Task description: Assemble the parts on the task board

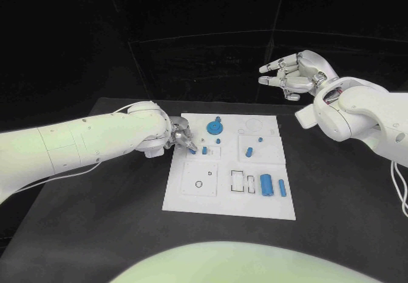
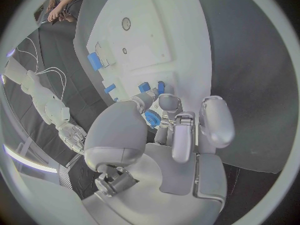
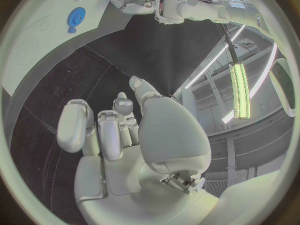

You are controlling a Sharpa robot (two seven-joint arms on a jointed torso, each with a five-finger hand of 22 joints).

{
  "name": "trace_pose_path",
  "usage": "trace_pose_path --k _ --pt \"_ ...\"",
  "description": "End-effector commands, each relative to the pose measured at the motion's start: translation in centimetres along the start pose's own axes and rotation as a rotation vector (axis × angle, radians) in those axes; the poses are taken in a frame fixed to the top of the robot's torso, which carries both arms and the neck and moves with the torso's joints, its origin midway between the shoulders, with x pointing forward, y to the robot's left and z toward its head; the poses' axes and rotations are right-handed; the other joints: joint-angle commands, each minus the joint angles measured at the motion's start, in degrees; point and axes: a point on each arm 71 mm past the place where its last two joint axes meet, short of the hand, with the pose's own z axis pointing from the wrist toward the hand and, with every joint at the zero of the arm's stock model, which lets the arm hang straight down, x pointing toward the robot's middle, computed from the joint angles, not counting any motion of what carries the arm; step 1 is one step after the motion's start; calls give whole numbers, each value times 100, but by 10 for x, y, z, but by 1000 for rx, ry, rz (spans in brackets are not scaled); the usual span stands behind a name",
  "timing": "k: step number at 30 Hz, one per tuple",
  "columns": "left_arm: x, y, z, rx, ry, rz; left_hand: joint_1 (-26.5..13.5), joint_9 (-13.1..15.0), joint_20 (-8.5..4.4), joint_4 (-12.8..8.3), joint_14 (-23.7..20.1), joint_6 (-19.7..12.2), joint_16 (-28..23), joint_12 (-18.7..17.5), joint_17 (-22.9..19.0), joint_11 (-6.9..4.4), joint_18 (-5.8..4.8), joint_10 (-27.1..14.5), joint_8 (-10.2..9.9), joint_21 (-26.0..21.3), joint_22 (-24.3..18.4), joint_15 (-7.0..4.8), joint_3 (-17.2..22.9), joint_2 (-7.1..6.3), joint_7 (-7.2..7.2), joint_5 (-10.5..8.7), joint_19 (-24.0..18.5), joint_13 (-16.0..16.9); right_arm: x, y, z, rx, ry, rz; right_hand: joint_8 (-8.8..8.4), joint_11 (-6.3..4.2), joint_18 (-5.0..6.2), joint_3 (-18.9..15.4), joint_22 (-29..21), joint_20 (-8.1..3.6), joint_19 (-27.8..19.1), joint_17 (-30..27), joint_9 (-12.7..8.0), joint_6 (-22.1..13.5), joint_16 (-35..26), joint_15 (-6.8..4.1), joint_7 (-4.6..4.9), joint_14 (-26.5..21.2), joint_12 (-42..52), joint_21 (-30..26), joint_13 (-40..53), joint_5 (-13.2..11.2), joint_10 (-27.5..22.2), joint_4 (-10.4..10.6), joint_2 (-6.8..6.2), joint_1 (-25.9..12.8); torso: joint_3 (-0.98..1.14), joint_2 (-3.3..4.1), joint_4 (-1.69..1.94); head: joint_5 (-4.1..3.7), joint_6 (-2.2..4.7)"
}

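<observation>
The left hand (image 2: 165,135) reaches over the white task board (image 2: 156,45) on the black desk (image 2: 250,60), its fingers (image 2: 167,104) at small blue parts (image 2: 152,87), with another blue part (image 2: 95,61) farther along the board.

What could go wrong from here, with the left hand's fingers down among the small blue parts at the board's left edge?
1. The left hand works close to two small blue pegs; its fingers could knock one over or off the task board.
2. The fingers hide the contact, so whether a part is gripped is unclear; it may slip.
3. The blue gear stands close by and could get bumped. The right hand is raised away, no help.
</observation>
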Motion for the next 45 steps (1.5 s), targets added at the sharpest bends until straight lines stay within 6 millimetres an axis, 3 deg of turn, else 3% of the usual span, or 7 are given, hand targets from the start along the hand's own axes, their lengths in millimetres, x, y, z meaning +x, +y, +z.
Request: trace_pose_path --k 1,17,31,45 --pt "3 3 0 -25 26 28 51 8 -4 -734 595 43 38 28 1507 -15 -47 29 30 30 5 -34 755 -17 -10 27 45 5 0 2 0 -11 7 -1 -31 6 44 33 0 -6 -29 703 -7 -33 -25 -20 12 398 37 -23 1 18 -38 13 12 -46 2 0 0 -10 -2" --pt "5 1 2 -25 40 36 30 12 -6 -723 596 53 40 51 1509 -15 -48 56 35 34 11 -34 776 -28 -10 35 48 46 1 2 1 -12 9 0 -31 6 44 33 0 -6 -29 703 -7 -33 -25 -20 12 398 37 -23 1 18 -38 13 12 -46 4 1 -4 -10 -19" --pt "4 -2 5 -25 46 29 -378 56 -40 -336 596 176 40 128 1509 -74 -51 147 92 42 47 -77 367 -47 -100 -10 53 164 1 2 1 -12 11 0 -31 5 44 43 -2 -6 -29 702 -7 -33 -25 -20 11 398 47 -24 4 29 -34 21 14 -47 3 1 0 -27 -49" --pt "3 -1 8 -42 55 27 -501 62 -57 -195 596 234 40 155 1509 -93 -60 156 100 68 93 -92 88 -70 -125 -10 68 217 1 2 1 -11 11 0 -31 5 44 43 -2 -6 -29 702 -7 -33 -25 -20 11 398 47 -24 4 29 -34 21 14 -47 2 1 -2 -35 -59"
